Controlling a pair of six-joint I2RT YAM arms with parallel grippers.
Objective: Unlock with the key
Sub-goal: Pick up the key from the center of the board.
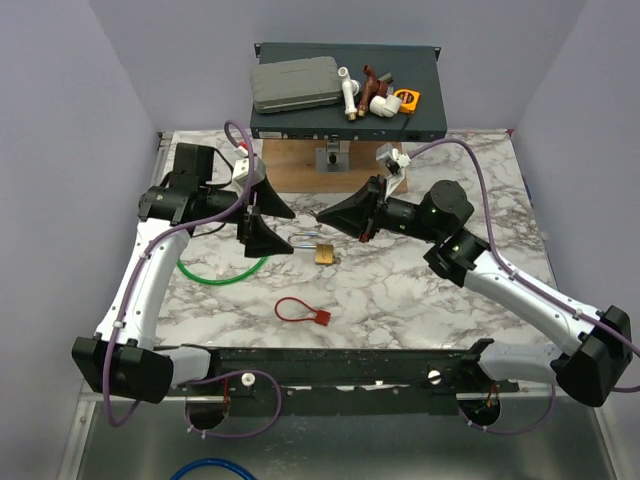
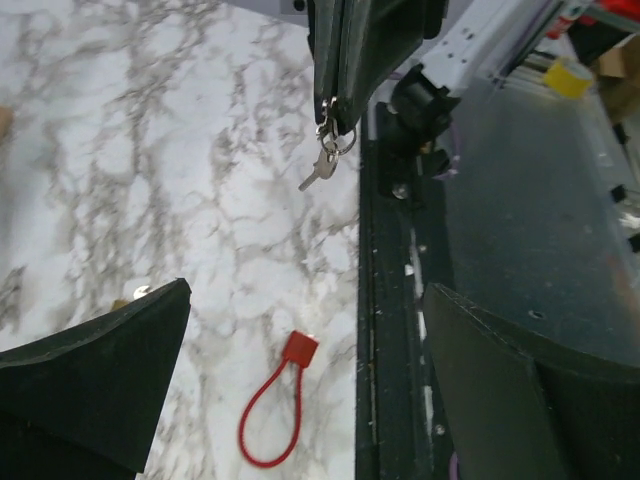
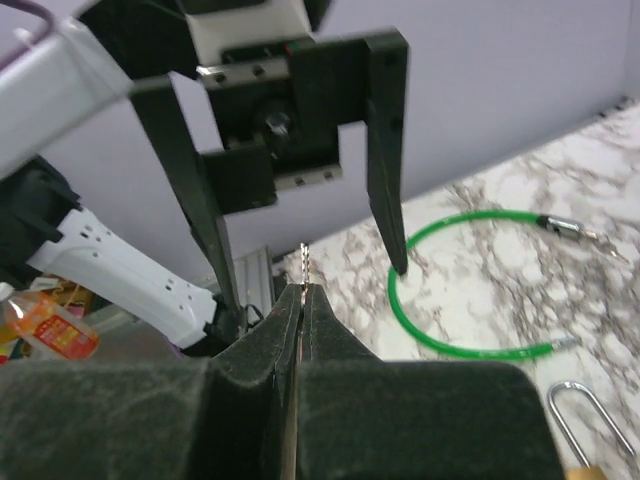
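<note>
The right gripper is clamped tight on the key. In the right wrist view its two pads meet with only the thin edge of the key blade standing up between them. In the left wrist view the key hangs with a small ring from those closed tips, above the marble tabletop and touching nothing else. The left gripper sits at 9 o'clock from the right one, its tips facing it. Its fingers are spread wide with nothing between them, near the key but apart from it. The brass padlock lies flat on the marble near the middle of the table, at 6 o'clock from the right gripper's tip. Its silver shackle shows at the lower edge of the right wrist view. A red loop seal lies at 6 o'clock from the padlock, toward the arm bases. A green cable loop lies at 9 o'clock from the padlock, partly under the left arm. At 12 o'clock, along the far edge, a dark rack unit carries a grey case, white pipe fittings and an orange tape measure.
</note>
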